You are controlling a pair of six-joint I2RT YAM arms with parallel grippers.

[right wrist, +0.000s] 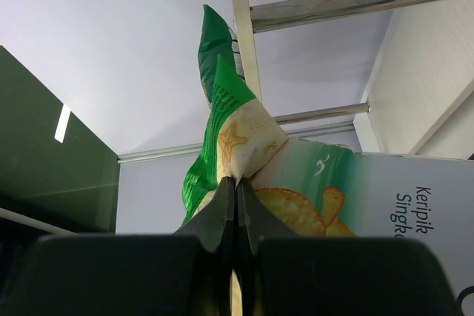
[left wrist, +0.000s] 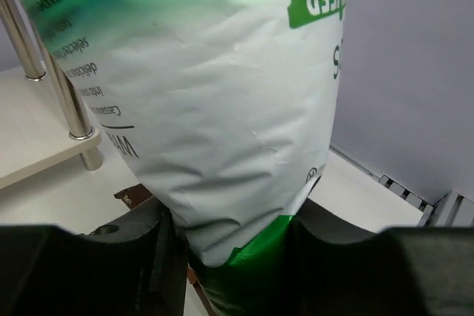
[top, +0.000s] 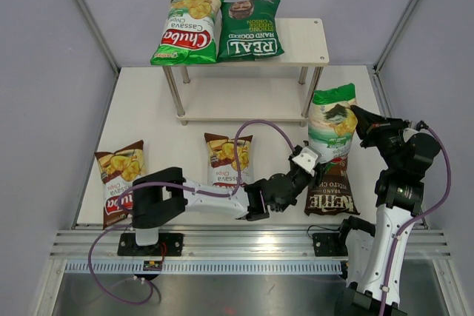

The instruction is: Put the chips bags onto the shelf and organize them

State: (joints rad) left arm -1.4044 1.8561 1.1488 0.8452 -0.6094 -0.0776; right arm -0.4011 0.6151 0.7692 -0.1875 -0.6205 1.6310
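Note:
A light-green Chuba bag (top: 332, 125) stands upright at the right, above the dark-brown Kettle bag (top: 331, 196) lying on the table. My left gripper (top: 314, 166) is shut on its lower end; in the left wrist view (left wrist: 233, 257) the bag (left wrist: 222, 109) fills the frame between the jaws. My right gripper (top: 358, 120) is shut on its upper edge, and the pinched edge shows in the right wrist view (right wrist: 235, 183). The shelf (top: 305, 44) holds a second light-green Chuba bag (top: 185, 29) and the REAL bag (top: 250, 29) on its top board. Two brown Chuba bags (top: 118, 179) (top: 228, 157) lie on the table.
The right third of the shelf's top board is bare. The lower board (top: 244, 119) shows its bare top and front edge. Shelf legs (left wrist: 74, 109) stand just left of the held bag. White walls close in the table on both sides.

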